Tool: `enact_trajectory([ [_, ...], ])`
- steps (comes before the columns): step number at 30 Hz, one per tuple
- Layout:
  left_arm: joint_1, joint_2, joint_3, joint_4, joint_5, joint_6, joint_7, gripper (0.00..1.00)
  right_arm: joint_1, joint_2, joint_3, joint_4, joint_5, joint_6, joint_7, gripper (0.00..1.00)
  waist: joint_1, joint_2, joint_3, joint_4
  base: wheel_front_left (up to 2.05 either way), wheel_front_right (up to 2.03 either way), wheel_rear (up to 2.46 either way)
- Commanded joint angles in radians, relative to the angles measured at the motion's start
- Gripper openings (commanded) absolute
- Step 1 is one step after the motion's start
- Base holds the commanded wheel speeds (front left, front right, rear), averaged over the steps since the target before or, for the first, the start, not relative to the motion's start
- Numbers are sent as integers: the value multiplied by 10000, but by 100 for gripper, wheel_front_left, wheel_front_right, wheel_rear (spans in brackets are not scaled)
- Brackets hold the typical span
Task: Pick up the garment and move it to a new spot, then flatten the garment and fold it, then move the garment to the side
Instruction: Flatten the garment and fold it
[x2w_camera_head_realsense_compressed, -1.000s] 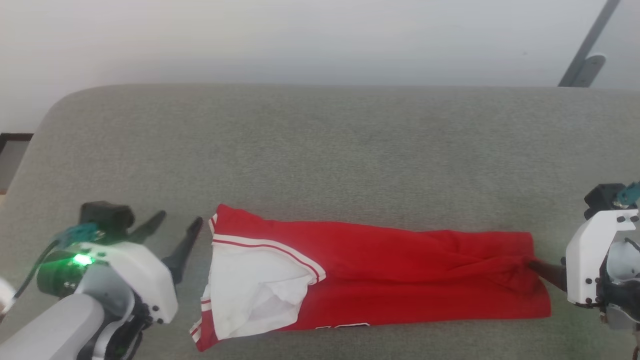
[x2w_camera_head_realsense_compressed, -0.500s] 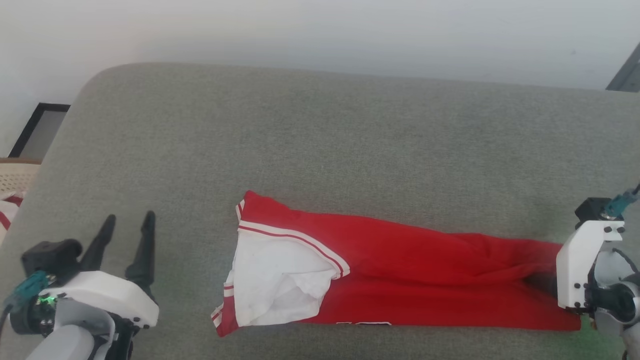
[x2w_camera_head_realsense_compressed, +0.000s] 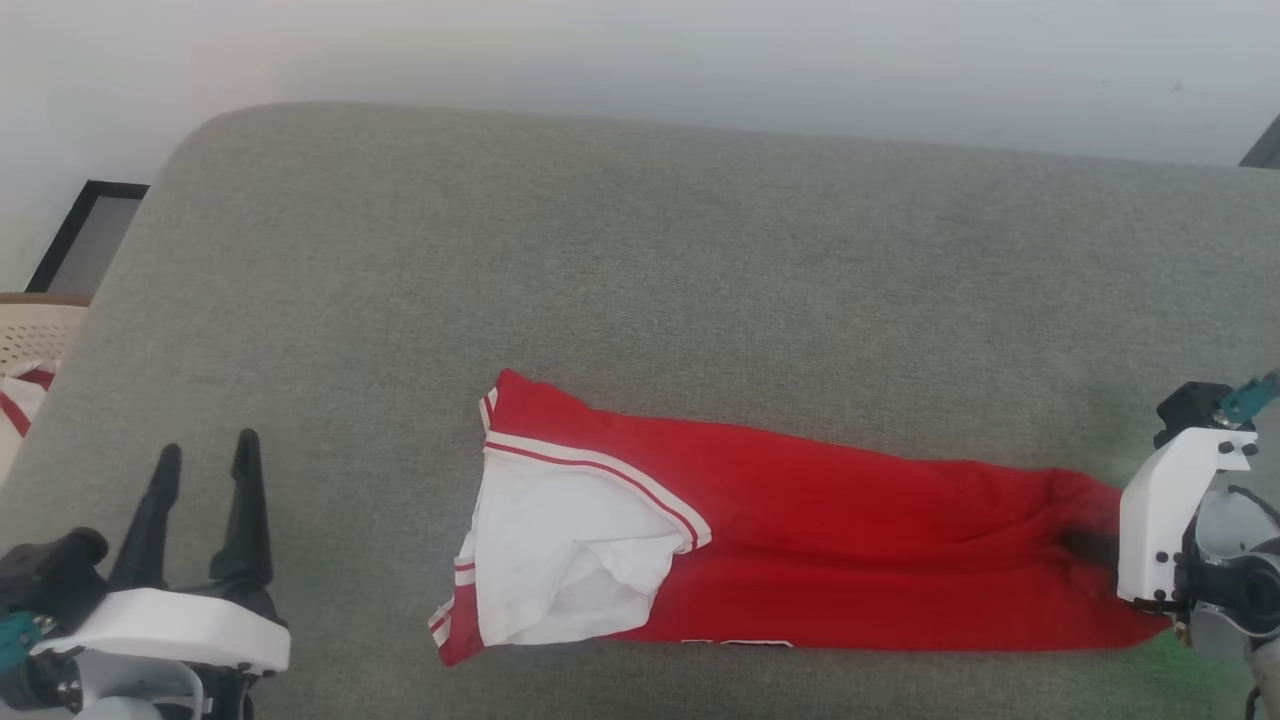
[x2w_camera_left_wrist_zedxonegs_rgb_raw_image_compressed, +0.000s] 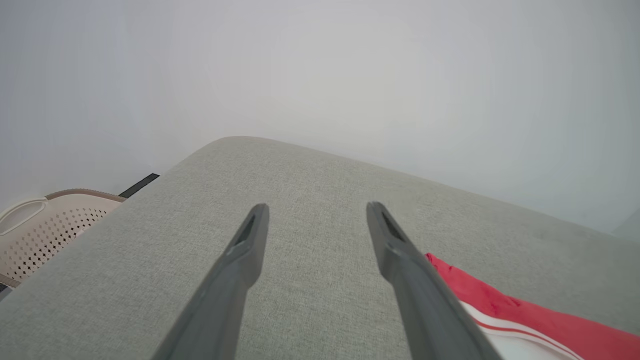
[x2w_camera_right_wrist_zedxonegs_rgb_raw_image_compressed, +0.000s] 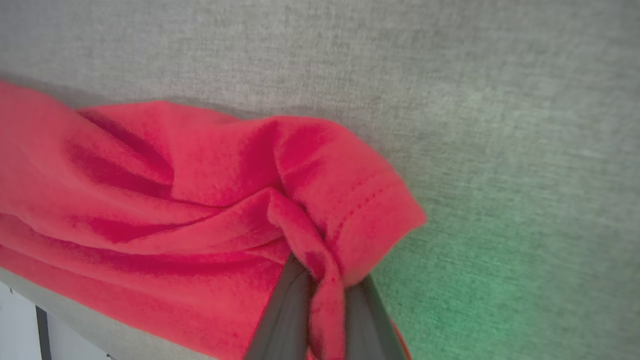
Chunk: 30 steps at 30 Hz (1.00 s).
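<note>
The garment (x2w_camera_head_realsense_compressed: 830, 540), a red shirt with a white sleeve and striped trim, lies folded into a long strip across the grey cushion (x2w_camera_head_realsense_compressed: 640, 280). Its white sleeve end points left and its red hem end reaches the right. My right gripper (x2w_camera_head_realsense_compressed: 1095, 545) is shut on the hem end of the garment (x2w_camera_right_wrist_zedxonegs_rgb_raw_image_compressed: 260, 200), the red cloth bunched between its dark fingers (x2w_camera_right_wrist_zedxonegs_rgb_raw_image_compressed: 285, 310). Well left of the garment, my left gripper (x2w_camera_head_realsense_compressed: 205, 455) stands open over bare cushion; its two fingers (x2w_camera_left_wrist_zedxonegs_rgb_raw_image_compressed: 250, 245) are spread with nothing between them, and the garment's corner (x2w_camera_left_wrist_zedxonegs_rgb_raw_image_compressed: 505, 310) shows at lower right.
A beige perforated laundry basket (x2w_camera_left_wrist_zedxonegs_rgb_raw_image_compressed: 45, 225) stands off the cushion's left end, with some red and white cloth in it (x2w_camera_head_realsense_compressed: 20, 395). A pale wall runs behind the cushion's far edge. Bare cushion stretches behind the garment.
My right gripper has shut on the garment's hem end, bunching it. My left gripper has drawn back to the left, away from the sleeve end. The head camera has shifted meanwhile.
</note>
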Motion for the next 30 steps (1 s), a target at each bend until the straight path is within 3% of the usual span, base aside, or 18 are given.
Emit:
enact_trajectory([
  [1,114,-161,273,40,232,-162,-39,100,1,47,83,60,60,-9,-124,0,0,-1,1,-54,0,0,0],
  [12,77,-925,1507,288,1255,-1188,-40,100,-308,-1313,-1192,633,-547,-9,-838,0,0,-1,90,-411,0,0,0],
  [21,-105,-1247,1899,572,1755,-1641,-41,100,-671,-1679,-1703,1220,-1327,-9,-972,0,0,-1,84,-721,0,0,0],
  [25,-117,-1361,2072,676,1949,-1783,-42,100,-594,-1441,-1277,415,-976,-1,-619,0,0,-1,-14,-861,0,0,0],
  [30,-62,-1454,2248,745,2101,-1893,-41,100,22,-1086,-877,-1693,590,-1,164,0,0,-1,-221,-970,0,0,0],
])
